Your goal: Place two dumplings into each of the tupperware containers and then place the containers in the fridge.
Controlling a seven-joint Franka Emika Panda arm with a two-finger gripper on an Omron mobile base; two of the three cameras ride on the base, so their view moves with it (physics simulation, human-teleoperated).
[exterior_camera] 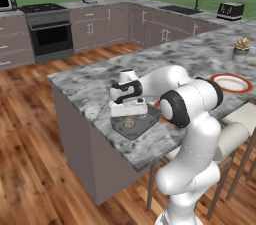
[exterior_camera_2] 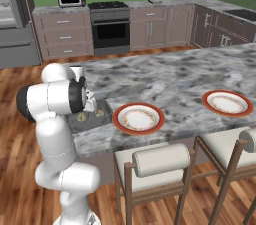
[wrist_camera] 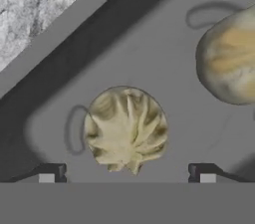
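A grey tupperware container (exterior_camera: 141, 127) lies near the island counter's front edge with two dumplings in it. In the hand view, one pleated tan dumpling (wrist_camera: 125, 129) rests on the container floor (wrist_camera: 164, 54) between my fingertips, and a second dumpling (wrist_camera: 230, 58) lies at the right edge. My gripper (wrist_camera: 128, 174) hovers just over the container (exterior_camera_2: 100, 120), open, with both fingers (wrist_camera: 52, 173) clear of the dumpling. From the left base view the gripper (exterior_camera: 128, 110) points straight down onto the tray. The fridge (exterior_camera_2: 12, 34) stands at the far left across the room.
Two red-rimmed white plates (exterior_camera_2: 138, 118) (exterior_camera_2: 227, 103) sit on the marble counter to the right of the container. A small potted plant (exterior_camera: 242, 49) stands at the counter's far right. Bar stools (exterior_camera_2: 160, 161) line the counter's near side. Oven (exterior_camera: 50, 34) against the back wall.
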